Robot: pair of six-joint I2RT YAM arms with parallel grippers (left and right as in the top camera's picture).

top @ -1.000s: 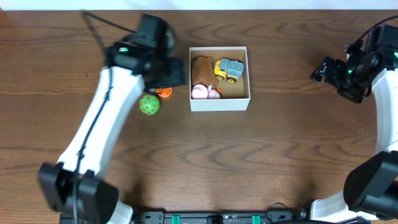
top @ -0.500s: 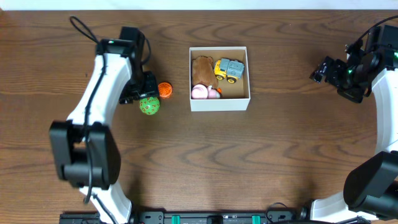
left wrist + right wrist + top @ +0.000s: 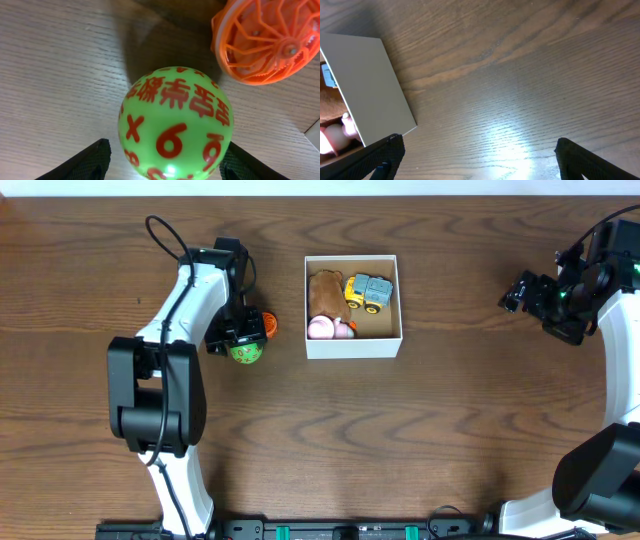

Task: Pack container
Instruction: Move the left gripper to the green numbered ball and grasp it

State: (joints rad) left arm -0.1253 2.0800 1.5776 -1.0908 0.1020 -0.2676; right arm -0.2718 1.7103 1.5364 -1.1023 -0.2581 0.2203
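While the left gripper [image 3: 167,157] hangs over the green numbered ball [image 3: 175,132] with its jaws spread to either side and nothing yet clamped, the likeliest trouble is the ball's roundness: a squeeze above or off its middle could pop it out sideways and send it rolling across the wooden table [image 3: 420,440]. The orange ribbed wheel toy [image 3: 260,42] lies just beside the ball, so a skewed closing could also knock it away. The container [image 3: 352,347] sits right of both toys, near mid-table, already holding a brown plush [image 3: 324,292], a yellow-and-grey toy truck [image 3: 368,292] and a pink toy [image 3: 322,328] whose kind I cannot make out. The right gripper [image 3: 480,150] is wide open and empty, well apart from the box. Both left fingers [image 3: 95,160] are cut off at the wrist view's lower edge, so whether they touch the ball is unclear; from overhead the gripper covers part of it.
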